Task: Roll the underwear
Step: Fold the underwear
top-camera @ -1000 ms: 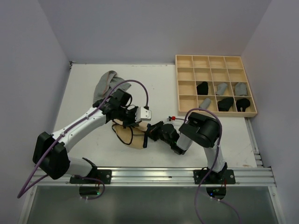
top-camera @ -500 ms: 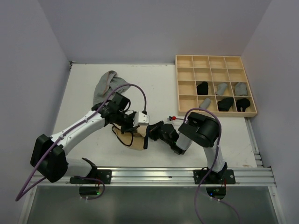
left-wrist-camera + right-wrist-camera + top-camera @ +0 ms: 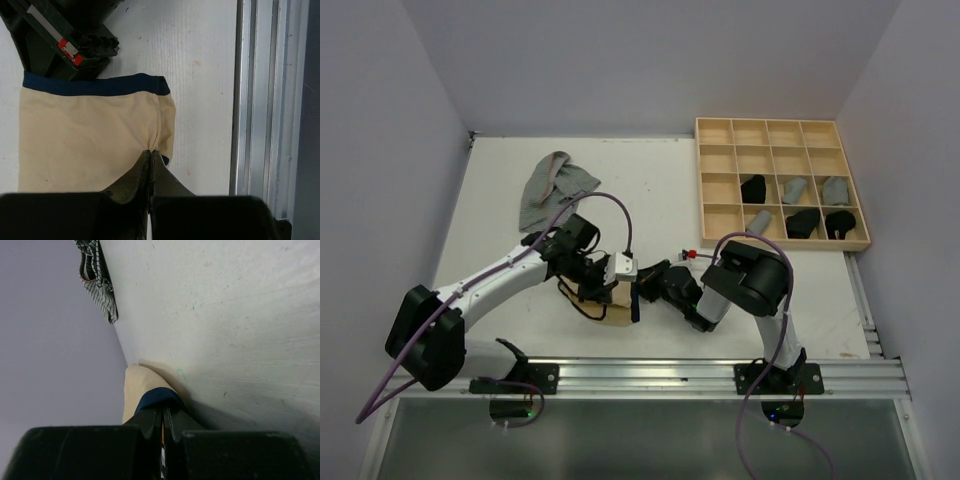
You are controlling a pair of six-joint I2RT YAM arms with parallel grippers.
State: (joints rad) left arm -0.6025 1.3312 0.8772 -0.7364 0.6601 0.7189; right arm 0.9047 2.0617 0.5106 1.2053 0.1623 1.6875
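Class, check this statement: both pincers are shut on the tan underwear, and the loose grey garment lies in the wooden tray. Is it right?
Not quite. The loose grey garment lies on the table, outside the wooden tray, as the top external view shows. The rest stands: the left pincer and the right pincer are both shut on the tan underwear.

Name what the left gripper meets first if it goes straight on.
The tan underwear: the left gripper, shut on its edge, points across the cloth toward the dark waistband; beyond, seemingly only table.
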